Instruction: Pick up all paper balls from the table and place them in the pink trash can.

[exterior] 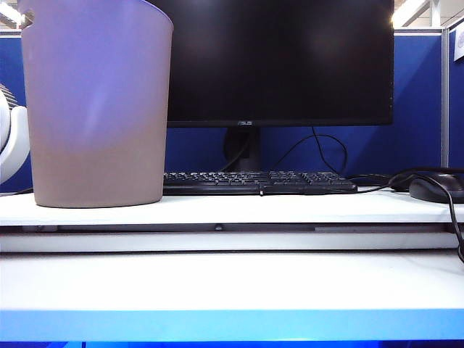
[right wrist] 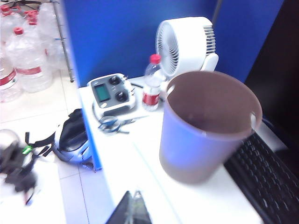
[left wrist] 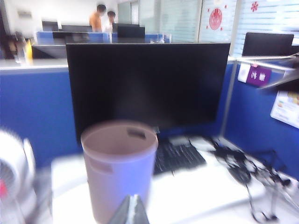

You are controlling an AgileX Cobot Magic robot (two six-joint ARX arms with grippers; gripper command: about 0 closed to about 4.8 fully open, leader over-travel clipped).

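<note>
The pink trash can [exterior: 98, 109] stands upright at the back left of the white table [exterior: 232, 283], also shown in the left wrist view as the trash can [left wrist: 119, 163] and in the right wrist view as the trash can [right wrist: 205, 123]. No paper balls show in any view; what I see of the can's inside looks bare. My left gripper [left wrist: 131, 207] is shut and empty, raised in front of the can. My right gripper [right wrist: 133, 205] is shut and empty, above the table edge beside the can. Neither gripper appears in the exterior view.
A black monitor [exterior: 279, 61] and keyboard [exterior: 257, 181] stand behind the front ledge, a mouse [exterior: 435, 188] with cables at the right. A white fan [right wrist: 187, 44], a water bottle [right wrist: 152, 84] and a grey controller [right wrist: 112, 93] sit beyond the can.
</note>
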